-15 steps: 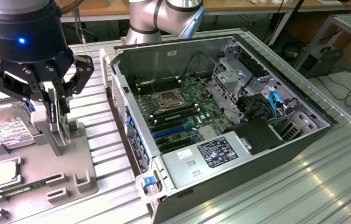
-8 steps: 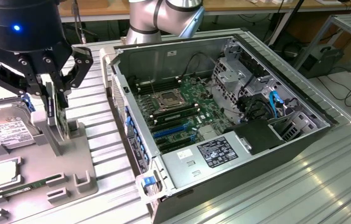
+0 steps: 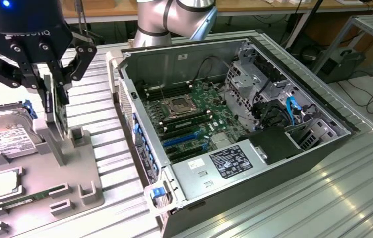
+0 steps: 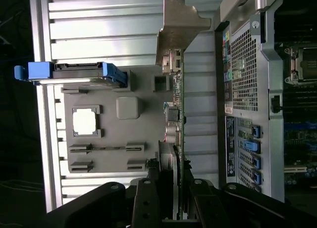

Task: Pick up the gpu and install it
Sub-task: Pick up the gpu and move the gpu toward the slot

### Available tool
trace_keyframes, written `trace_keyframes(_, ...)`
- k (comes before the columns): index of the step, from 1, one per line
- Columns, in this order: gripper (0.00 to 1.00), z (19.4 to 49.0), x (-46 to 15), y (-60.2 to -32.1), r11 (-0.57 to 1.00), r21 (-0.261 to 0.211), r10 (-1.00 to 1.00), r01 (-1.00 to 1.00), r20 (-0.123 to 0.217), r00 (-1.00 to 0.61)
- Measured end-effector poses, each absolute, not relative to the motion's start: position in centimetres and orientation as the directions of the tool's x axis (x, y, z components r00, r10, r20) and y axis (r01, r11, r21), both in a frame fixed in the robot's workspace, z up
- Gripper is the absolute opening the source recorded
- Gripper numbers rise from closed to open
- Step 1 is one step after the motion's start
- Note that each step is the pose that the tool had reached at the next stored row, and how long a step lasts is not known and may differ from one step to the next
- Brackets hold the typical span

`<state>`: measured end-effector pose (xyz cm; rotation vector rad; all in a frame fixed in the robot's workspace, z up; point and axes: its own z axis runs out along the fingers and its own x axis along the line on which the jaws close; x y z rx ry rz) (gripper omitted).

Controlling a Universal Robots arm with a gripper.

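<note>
Gripper (image 3: 53,84): jaws narrowly parted, clamping gpu (image 3: 57,116) by its upper edge.
Gpu position: standing upright at grey holder tray (image 3: 34,166), just beside open computer case (image 3: 253,196).

— gpu (image 3: 57,124), by looks?
— Thin flat card, dark board, silver metal bracket (image 4: 181,25) at one end.
— Pose?
— Upright on a long edge, seen edge-on, pinched from both sides between the fingers (image 4: 150,198).
— Where?
— Over the grey tray (image 3: 87,166) at the exterior view's left, well apart from the open case (image 3: 259,193). Seated or lifted clear, impossible to tell.
</note>
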<state>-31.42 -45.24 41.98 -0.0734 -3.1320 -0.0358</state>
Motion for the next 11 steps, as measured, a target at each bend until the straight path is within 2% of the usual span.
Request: trace_keyframes(11, 0.27, 45.0, -31.4, -45.2, 0.999, 0.022, 0.047, 0.047, 0.009, -0.999)
